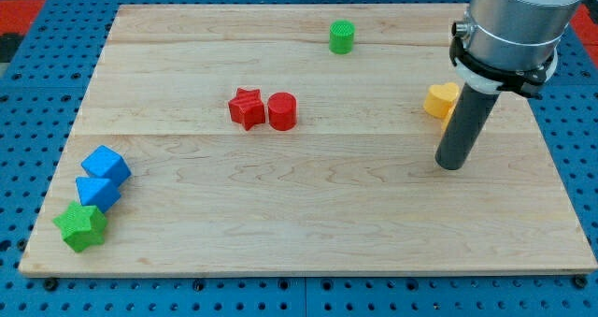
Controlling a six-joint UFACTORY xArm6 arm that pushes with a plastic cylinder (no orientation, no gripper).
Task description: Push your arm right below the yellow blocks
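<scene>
Pale wooden board (pixel 308 214) carries a yellow heart-shaped block (pixel 440 100) at right; the fingerless rod's tip (pixel 450 165) rests just nearer, slightly right.

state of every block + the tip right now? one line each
my tip: on the board, just below the yellow blocks
yellow blocks: partly hidden by the rod
red star: touching the red cylinder
green cylinder: alone, upright
blue blocks: stacked against the green star
</scene>
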